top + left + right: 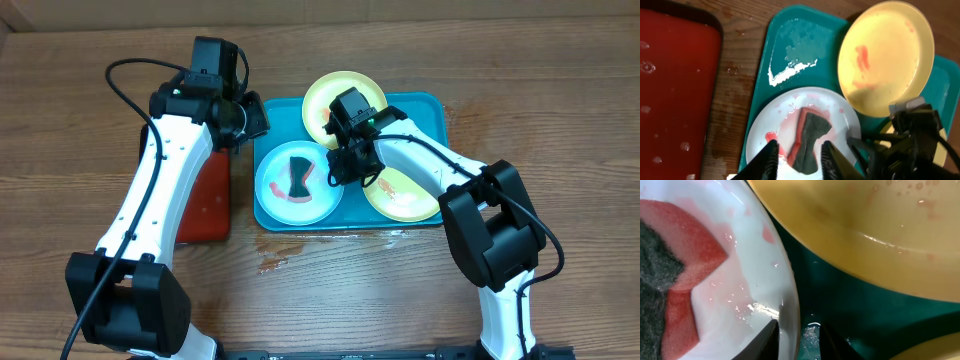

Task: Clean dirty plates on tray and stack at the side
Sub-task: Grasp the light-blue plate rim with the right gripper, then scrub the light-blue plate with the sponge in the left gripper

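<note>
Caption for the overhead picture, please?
Right gripper straddling the rim of the blue plate, sponge on top, in teal tray.

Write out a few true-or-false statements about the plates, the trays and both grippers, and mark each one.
1. A sponge lies on the light blue plate. True.
2. All three plates are stacked on the red tray. False: they lie unstacked on the teal tray; the red tray stands beside it.
3. The left gripper has its jaws shut on the sponge. False: the jaws are open, above the sponge.
4. The right gripper is at the light blue plate's rim. True.
5. The far yellow plate carries a red smear. True.
</note>
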Robot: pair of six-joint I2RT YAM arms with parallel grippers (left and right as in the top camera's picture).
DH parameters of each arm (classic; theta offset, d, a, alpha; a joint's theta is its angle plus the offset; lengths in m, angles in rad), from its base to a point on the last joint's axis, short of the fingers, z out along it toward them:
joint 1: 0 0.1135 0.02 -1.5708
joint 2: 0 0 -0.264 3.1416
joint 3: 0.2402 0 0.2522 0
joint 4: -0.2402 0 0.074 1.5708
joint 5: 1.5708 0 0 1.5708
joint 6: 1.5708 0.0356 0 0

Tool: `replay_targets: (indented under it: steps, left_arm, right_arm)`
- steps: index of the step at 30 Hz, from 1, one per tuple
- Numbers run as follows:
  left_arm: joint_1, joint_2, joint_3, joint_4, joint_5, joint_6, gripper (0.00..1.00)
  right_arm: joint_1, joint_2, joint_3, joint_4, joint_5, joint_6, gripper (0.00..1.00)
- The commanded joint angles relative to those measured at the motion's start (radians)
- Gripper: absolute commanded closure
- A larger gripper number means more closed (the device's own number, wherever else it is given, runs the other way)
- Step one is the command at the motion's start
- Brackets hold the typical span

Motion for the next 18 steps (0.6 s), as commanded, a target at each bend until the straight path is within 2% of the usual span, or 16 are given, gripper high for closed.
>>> replay_targets:
  steps: [1, 4, 5, 6, 10, 13, 15, 18]
  left_arm:
    - [-0.026, 0.011, -0.049, 0.005, 0.037, 0.031, 0.72]
    - [-0.055, 0.028, -0.088, 0.03, 0.037, 0.03, 0.64]
    - [-0.065, 0.036, -0.101, 0.041, 0.037, 0.03, 0.53]
    - [-0.077, 0.044, -0.113, 0.051, 0.037, 0.03, 0.48]
    - [-0.127, 0.105, -0.129, 0.069, 0.037, 0.031, 0.4]
    - [-0.156, 0.156, -0.129, 0.075, 0.037, 0.032, 0.39]
    - [-0.165, 0.182, -0.129, 0.082, 0.037, 0.034, 0.43]
    - [-0.167, 0.222, -0.129, 0.084, 0.037, 0.034, 0.44]
  right_arm:
    - [-0.001, 0.007, -0.011, 0.008, 0.001, 0.017, 0.74]
    - [-0.001, 0.007, -0.011, 0.01, -0.007, 0.017, 0.75]
    - [-0.001, 0.007, -0.011, 0.01, -0.009, 0.018, 0.75]
    - [-0.001, 0.007, -0.011, 0.01, -0.01, 0.018, 0.75]
    - [-0.001, 0.007, -0.011, 0.01, -0.01, 0.018, 0.75]
    - [-0.001, 0.007, -0.011, 0.01, -0.01, 0.018, 0.75]
    - [-0.001, 0.007, -0.011, 0.01, -0.01, 0.018, 0.74]
    - [-0.001, 0.007, -0.011, 0.01, -0.01, 0.018, 0.75]
